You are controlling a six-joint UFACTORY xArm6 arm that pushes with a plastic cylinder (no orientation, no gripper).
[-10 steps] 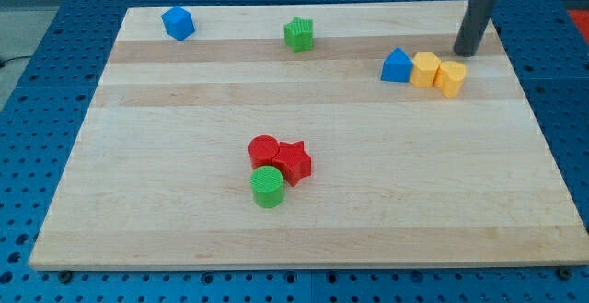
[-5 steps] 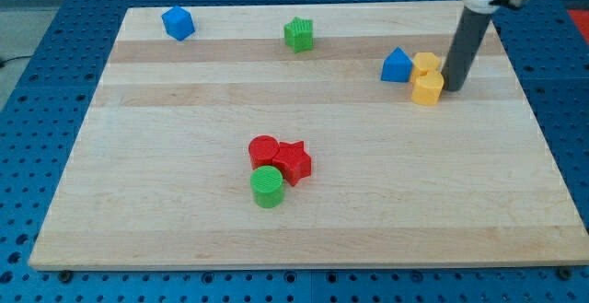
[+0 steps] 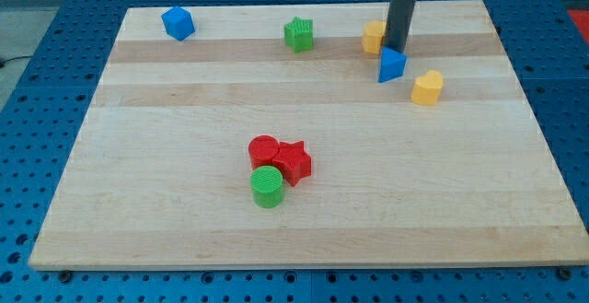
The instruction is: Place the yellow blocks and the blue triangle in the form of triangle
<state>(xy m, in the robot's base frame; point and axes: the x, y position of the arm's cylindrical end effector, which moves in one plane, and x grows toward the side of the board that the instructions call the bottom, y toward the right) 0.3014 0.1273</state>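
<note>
my tip (image 3: 397, 49) touches the blue triangle's (image 3: 391, 64) top edge, between two yellow blocks (image 3: 373, 37) (image 3: 427, 88); it has no fingers.

Setting was a robotics lab bench. A wooden board (image 3: 304, 220) lay on a blue perforated mounting table (image 3: 571, 82), the sort used for fixtures. Small coloured test blocks were scattered on it.

Bright, even light; sharp focus, faint shadows.

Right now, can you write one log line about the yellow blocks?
my tip: between upper yellow block and blue triangle | second yellow block: apart, lower right | layout: rough diagonal line
</note>
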